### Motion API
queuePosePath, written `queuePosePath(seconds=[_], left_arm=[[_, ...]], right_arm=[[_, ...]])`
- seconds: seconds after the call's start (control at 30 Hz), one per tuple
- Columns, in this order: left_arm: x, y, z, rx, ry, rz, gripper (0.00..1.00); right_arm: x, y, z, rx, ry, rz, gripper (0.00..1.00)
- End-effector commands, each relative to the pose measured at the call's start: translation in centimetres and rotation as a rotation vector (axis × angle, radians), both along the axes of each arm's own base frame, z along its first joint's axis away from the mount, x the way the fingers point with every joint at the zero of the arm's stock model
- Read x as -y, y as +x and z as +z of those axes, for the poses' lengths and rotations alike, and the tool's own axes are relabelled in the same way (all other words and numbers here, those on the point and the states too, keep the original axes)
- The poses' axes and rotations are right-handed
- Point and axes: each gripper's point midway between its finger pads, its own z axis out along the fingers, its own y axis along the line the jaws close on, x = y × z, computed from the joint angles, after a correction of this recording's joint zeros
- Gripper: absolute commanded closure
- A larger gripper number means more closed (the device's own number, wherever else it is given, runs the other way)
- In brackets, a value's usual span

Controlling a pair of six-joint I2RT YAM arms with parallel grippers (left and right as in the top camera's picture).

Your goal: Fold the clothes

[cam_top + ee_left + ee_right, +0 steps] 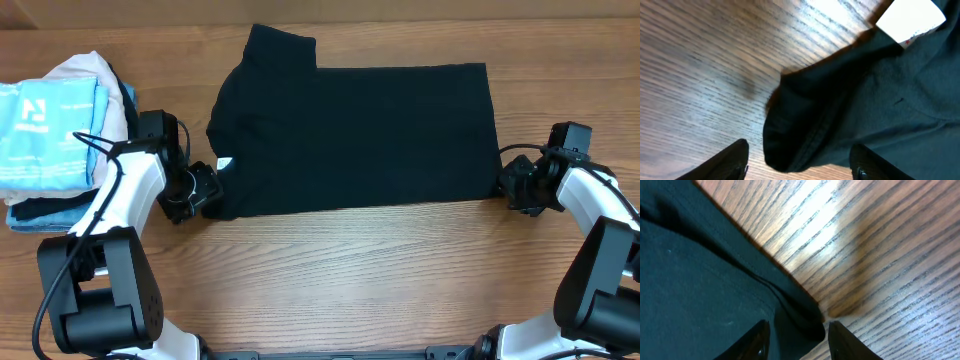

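A black shirt (355, 135) lies folded flat on the wooden table, with a white neck label (226, 163) at its left end. My left gripper (205, 190) is open at the shirt's lower left corner; in the left wrist view the corner (805, 135) lies between the spread fingers (800, 167), the label (910, 20) beyond. My right gripper (508, 188) is open at the lower right corner; in the right wrist view its fingers (797, 342) straddle the hem corner (800, 320).
A stack of folded clothes (55, 135) in light blue, pink and white sits at the table's left edge, just left of my left arm. Bare wooden table (350, 270) runs in front of the shirt.
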Motion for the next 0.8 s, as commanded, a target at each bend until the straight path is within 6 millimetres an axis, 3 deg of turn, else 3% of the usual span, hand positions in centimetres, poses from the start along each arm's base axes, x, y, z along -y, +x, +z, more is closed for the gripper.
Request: queuePosePath(seconds=[0.0, 0.33, 0.47, 0.53, 0.63, 0.73, 0.77], left_arm=[[0.5, 0.0, -0.2, 0.015, -0.015, 0.002, 0.33], [0.9, 0.1, -0.4, 0.024, -0.017, -0.015, 0.35], [0.9, 0.0, -0.4, 0.022, -0.017, -0.015, 0.38], [0.9, 0.0, -0.4, 0.021, -0.017, -0.015, 0.44], [0.9, 0.1, -0.4, 0.025, -0.017, -0.015, 0.43], [0.9, 0.1, -0.4, 0.027, -0.017, -0.015, 0.69], [0.9, 0.1, -0.4, 0.026, -0.017, -0.015, 0.73]], right_arm=[[-0.8, 0.5, 0.2, 0.018, 0.0, 0.025, 0.58], [-1.4, 0.2, 0.0, 0.0, 0.001, 0.039, 0.58], [-0.7, -0.3, -0.2, -0.027, -0.041, 0.025, 0.72], [-0.7, -0.6, -0.3, -0.039, -0.038, 0.025, 0.72], [-0.2, -0.8, -0.4, -0.051, -0.066, 0.017, 0.72], [-0.2, -0.8, -0.4, -0.053, -0.069, 0.016, 0.78], [-0.2, -0.8, -0.4, -0.052, -0.069, 0.016, 0.81]])
